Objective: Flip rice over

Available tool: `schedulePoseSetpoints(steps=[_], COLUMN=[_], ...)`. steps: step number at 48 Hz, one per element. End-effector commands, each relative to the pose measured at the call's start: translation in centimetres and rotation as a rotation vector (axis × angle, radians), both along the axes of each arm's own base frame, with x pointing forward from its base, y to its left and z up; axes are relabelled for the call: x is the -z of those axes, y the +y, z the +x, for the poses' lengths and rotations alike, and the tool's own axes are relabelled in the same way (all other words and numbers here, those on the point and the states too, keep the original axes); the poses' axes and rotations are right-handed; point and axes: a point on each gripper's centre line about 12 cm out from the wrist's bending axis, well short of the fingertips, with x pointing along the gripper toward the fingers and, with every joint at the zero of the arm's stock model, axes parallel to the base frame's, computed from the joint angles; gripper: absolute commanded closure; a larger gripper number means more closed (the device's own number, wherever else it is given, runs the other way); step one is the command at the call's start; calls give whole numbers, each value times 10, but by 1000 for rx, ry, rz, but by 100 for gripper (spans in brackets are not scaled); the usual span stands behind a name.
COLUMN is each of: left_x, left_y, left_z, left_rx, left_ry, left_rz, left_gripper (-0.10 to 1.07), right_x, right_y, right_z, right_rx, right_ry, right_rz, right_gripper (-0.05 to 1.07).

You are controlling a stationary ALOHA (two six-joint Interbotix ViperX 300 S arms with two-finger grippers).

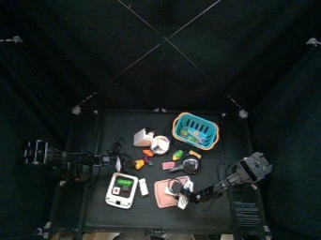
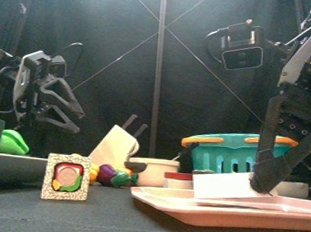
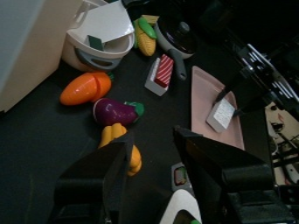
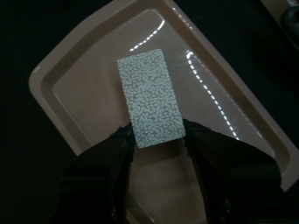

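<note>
So: rice (image 1: 174,195) lies flat on a pink tray at the table's (image 1: 150,221) front edge, just right of middle, white side (image 4: 152,96) facing up (in the front view the rice looks slightly raised off the pink surface). Right arm reaches in from the right and bends steeply down, with the right gripper (image 4: 158,162) pointing down onto the rice. Its jaws stand wide, astride one short end of the rice; can't tell whether they press it. In the front view one jaw tip meets the rice (image 2: 219,205) near its right side.

White-and-green packet (image 1: 123,190) sits near on the left, with a gap between. Teal basket (image 1: 196,127) stands well behind. Bare tabletop shows in front of and right of the tray.

Left gripper (image 2: 59,111) hangs above the table's left side, jaws apart, holding nothing.
</note>
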Motion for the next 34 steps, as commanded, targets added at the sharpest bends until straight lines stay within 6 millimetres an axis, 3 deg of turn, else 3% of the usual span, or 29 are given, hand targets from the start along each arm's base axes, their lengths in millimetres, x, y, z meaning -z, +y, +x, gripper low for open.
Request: schedulePoseSetpoints(steps=[1,12,23,34], left_x=[-4,-4,-4,-2], left_y=[-1,0,0,-1], left_z=[3,3,3,1], left_rx=[6,4,4,3], left_ry=[-16,-15,-15,-9], left_rz=[5,5,5,1], left_gripper=[17,17,17,17], right_x=[-17,-32,-51,-55], right_y=[-3,-12,-4,10], right_z=[1,-5,-11,-18], right_rx=[39,132,194,206], right_ry=[-30,-26,-13,196], right_rz=[-12,-111,-237,-290], right_gripper=[35,35,35,35])
